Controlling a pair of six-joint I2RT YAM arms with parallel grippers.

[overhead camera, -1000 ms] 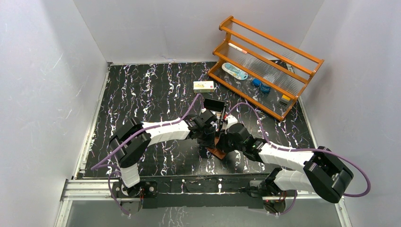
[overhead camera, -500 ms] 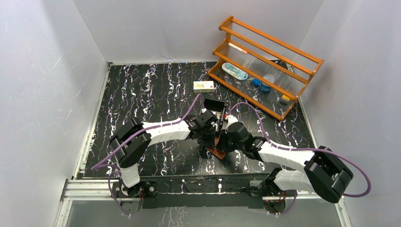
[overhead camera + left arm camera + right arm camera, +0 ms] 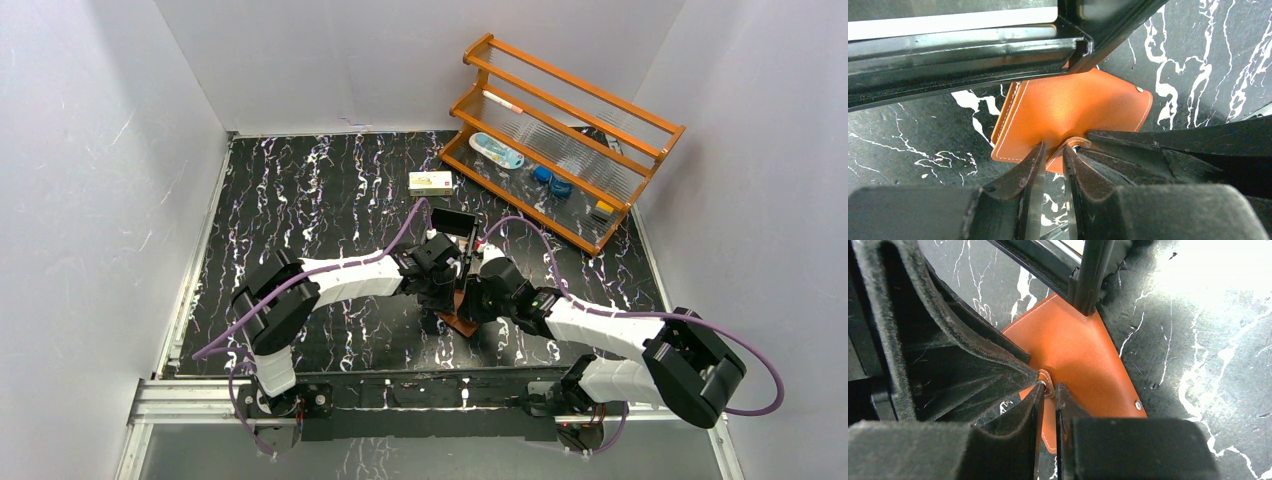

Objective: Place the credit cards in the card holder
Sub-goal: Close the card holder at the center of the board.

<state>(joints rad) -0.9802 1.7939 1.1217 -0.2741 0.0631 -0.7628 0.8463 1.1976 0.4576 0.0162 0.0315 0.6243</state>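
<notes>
Two arms reach in from the near edge of the black, white-veined surface (image 3: pixel 320 200) and meet at its middle, over the one brown leather-look card holder (image 3: pixel 1073 110). The card holder lies flat and closed, its snap tab pointing toward the arms.

The left gripper (image 3: pixel 1054 150) is drawn in to a narrow gap, with the tab's strap between its fingers, pinched near the snap. The right gripper (image 3: pixel 1049 387) comes in from the other side with its fingers (image 3: pixel 1068 400) a thin slit apart. The same strap runs between them and the snap sits at their tips, but I cannot tell whether they are pressing on it. The tips of the two grippers touch, or nearly touch, at the snap.

Just beyond, a corner of the one black rectangular tray (image 3: pixel 455 220) overlaps the far edge of the card holder. Farther back lies a single white-and-yellow small carton (image 3: pixel 430 181), a small gap from the tray. In the far right corner stands one orange wooden rack (image 3: pixel 585 86), with two small blue round pieces (image 3: pixel 552 180) side by side on a lower shelf.
</notes>
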